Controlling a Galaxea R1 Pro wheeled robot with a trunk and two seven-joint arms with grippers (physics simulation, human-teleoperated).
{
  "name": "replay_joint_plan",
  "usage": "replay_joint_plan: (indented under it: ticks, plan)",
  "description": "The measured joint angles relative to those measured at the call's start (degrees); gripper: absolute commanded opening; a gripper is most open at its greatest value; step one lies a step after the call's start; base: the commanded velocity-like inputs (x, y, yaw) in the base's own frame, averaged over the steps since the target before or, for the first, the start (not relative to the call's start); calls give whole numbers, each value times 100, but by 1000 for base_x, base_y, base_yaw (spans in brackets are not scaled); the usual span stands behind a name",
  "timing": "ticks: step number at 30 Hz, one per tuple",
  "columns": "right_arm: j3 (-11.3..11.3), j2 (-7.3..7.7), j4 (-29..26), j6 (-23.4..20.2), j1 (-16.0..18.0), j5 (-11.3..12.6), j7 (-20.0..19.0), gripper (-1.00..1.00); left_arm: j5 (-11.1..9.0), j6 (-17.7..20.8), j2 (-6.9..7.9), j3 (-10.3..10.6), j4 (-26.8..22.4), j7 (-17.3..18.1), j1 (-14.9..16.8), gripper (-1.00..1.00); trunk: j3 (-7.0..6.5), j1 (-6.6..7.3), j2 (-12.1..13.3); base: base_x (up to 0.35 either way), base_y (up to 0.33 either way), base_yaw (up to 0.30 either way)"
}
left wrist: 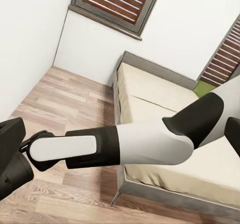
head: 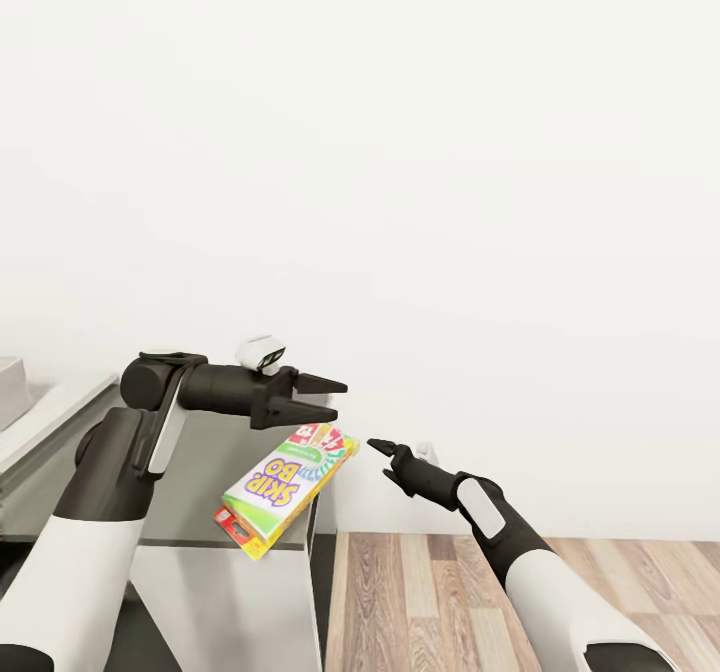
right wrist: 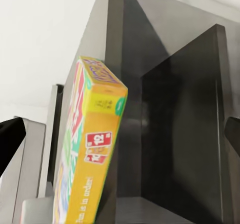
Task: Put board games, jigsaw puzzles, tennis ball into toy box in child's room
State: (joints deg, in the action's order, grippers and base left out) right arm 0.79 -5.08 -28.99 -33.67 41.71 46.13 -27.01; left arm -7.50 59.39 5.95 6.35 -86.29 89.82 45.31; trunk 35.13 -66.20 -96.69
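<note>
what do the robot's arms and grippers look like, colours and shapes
Both arms have glossy white shells on the long segments and matte black joints. The left gripper ends in two black, pointed, wedge-shaped fingers, with a small white camera module on the wrist. The right gripper has the same dark tapered fingers, and its forearm carries a rounded white panel. No loose cables or lettering are visible.

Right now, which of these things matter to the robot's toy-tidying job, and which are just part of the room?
Part of the job:
- SKIP-BO box, tilted at the edge of a grey unit
- bed, beige mattress bare where it shows

Just there:
- wood floor
- slatted window
- white wall
</note>
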Motion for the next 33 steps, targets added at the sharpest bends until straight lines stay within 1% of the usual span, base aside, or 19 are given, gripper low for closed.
replay_joint_plan:
  ticks: [4,11,16,21,28,33]
  plan:
    - [0,0,0,0,-2,0,-3,100,3,0,2,8,-2,0,0,100,0,0,0,0,147,0]
    - [-1,-1,0,0,-4,0,-14,100,7,-2,-7,8,-2,1,0,100,0,0,0,0,56,0]
    - [-3,0,0,-1,-2,0,-12,100,8,-2,-11,13,-2,0,0,100,0,0,0,0,180,0]
    - [-5,-1,0,-1,-2,0,-10,100,8,-4,-17,8,-2,1,0,100,0,0,0,5,55,0]
    - [-6,-1,0,-1,-5,0,-10,100,8,-6,-28,8,-2,1,0,100,0,1,0,124,89,0]
    - [-5,-1,0,-8,-5,0,-8,100,8,-6,-29,13,-2,1,0,100,0,0,0,36,24,0]
